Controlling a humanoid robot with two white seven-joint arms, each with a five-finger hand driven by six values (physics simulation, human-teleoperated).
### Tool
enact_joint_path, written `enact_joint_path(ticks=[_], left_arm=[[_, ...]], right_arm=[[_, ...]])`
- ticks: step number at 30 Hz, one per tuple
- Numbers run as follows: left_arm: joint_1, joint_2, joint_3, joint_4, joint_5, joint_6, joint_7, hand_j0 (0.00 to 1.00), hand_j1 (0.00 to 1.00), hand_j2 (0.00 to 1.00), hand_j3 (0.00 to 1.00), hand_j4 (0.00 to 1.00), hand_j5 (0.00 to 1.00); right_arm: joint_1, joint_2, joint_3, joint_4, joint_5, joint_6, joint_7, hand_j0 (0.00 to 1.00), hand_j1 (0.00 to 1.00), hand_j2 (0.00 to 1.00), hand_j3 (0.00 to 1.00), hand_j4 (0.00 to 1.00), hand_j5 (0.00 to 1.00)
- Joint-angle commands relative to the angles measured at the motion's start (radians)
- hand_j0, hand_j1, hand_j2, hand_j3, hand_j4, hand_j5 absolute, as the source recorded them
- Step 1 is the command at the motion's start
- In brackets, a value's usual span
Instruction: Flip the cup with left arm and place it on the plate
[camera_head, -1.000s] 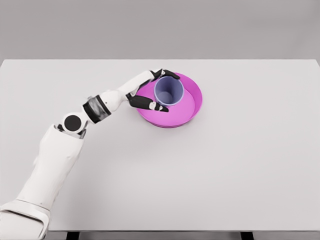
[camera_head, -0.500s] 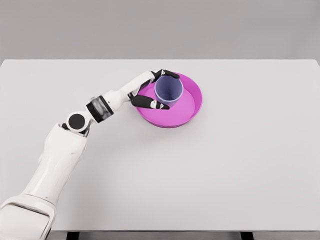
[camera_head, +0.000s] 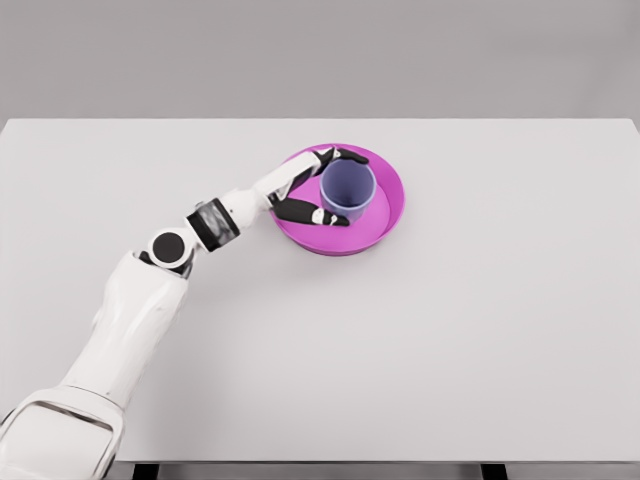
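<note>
A lavender cup (camera_head: 347, 188) stands upright, mouth up, inside the magenta plate (camera_head: 390, 210) near the table's far middle. My left hand (camera_head: 325, 186) reaches in from the lower left and its dark fingers (camera_head: 318, 216) wrap the cup's left side, one above the rim and the others below. The hand stays shut on the cup. The cup's base looks low on the plate's floor; actual contact cannot be made out. My right arm does not show.
The white table (camera_head: 480, 330) stretches wide around the plate. My left forearm (camera_head: 215, 222) lies across the table to the plate's left.
The hand has carried the cup slightly right and down into the plate's middle, and the elbow has shifted right. The grip has not changed.
</note>
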Motion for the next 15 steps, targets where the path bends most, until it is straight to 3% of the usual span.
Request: enact_joint_path(ticks=[1,3,6,15], left_arm=[[0.0,-0.004,-0.001,0.003,0.004,0.002,0.0,0.78,0.78,0.78,0.78,0.78,0.78],[0.0,-0.004,-0.001,0.003,0.004,0.002,0.0,0.78,0.78,0.78,0.78,0.78,0.78],[0.002,-0.002,-0.001,0.003,0.003,0.002,0.0,0.99,0.99,0.99,0.99,0.99,0.99],[0.008,-0.001,-0.001,-0.001,0.006,0.0,0.0,1.0,1.0,1.0,1.0,1.0,1.0]], right_arm=[[0.0,0.0,0.0,0.0,0.0,0.0,0.0,1.0,1.0,1.0,1.0,1.0,1.0],[0.0,0.0,0.0,-0.001,0.0,0.0,0.0,1.0,1.0,1.0,1.0,1.0,1.0],[0.0,0.0,0.0,-0.001,0.0,0.0,0.0,1.0,1.0,1.0,1.0,1.0,1.0],[0.0,0.0,0.0,-0.001,0.0,0.0,0.0,1.0,1.0,1.0,1.0,1.0,1.0]])
